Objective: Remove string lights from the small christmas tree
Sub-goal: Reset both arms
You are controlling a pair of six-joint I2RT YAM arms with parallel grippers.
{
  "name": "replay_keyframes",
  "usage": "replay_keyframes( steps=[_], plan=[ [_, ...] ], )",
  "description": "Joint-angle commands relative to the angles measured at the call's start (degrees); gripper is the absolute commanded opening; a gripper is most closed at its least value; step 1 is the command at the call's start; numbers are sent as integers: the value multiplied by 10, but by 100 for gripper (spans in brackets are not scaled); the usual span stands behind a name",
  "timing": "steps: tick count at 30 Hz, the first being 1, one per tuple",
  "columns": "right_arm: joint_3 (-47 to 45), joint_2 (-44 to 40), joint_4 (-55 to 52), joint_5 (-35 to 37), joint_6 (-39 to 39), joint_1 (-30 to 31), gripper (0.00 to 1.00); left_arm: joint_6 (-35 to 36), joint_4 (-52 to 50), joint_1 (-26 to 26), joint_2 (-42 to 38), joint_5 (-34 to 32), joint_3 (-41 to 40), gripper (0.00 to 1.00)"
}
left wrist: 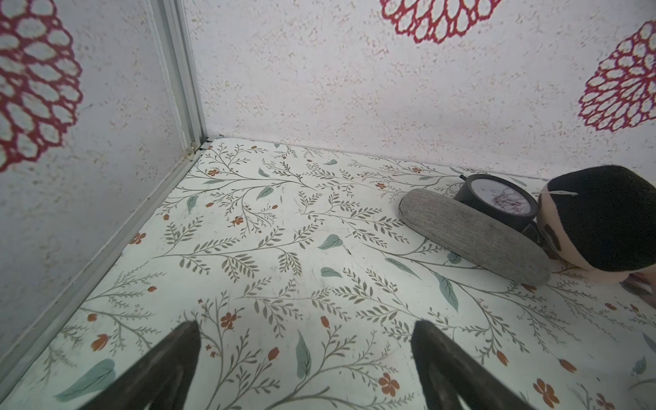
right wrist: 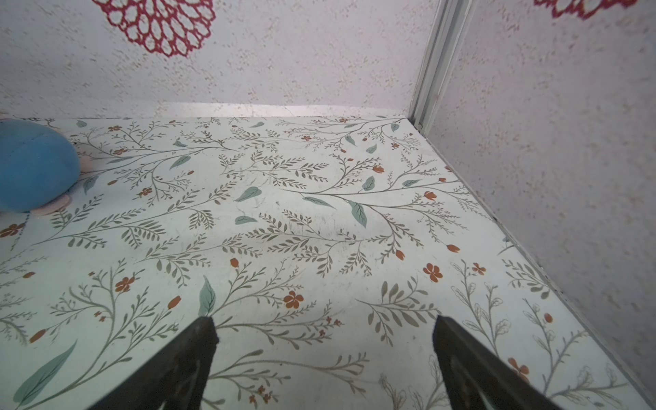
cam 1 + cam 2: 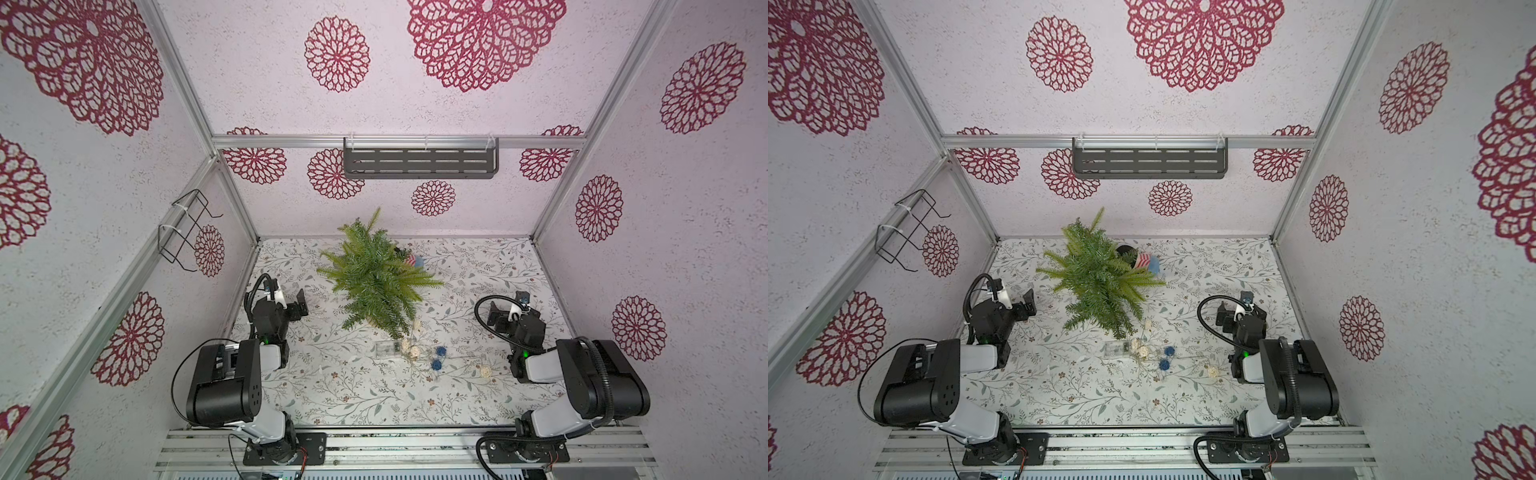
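– Left fingers [image 1: 159,365] and right fingers [image 2: 184,362], spread wide, empty, parked at the sides. Why?
– Job looks done, I'd say. Tree [image 3: 374,282] stands on the counter [image 3: 332,395], no balls I can see on it.
– And the lights [image 3: 415,352]?
– Lying just beside its base, between both arms; clear box [image 3: 384,348] at their end.

Bright, even, soft-shadowed light; wide-angle edges bend, wrist views perhaps slightly soft.

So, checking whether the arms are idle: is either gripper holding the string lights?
No, the left gripper and right gripper stand open and empty, and the string lights lie on the table apart from both.
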Motion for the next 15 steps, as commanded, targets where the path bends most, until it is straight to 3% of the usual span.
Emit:
replay_keyframes(
  steps=[1, 15],
  plan=[
    [8, -8, 14, 5, 9, -1, 99, 15, 8, 3, -8, 10, -4, 97],
    [9, -8, 11, 2, 9, -2, 99, 15, 11, 3, -8, 9, -6, 97]
  ],
)
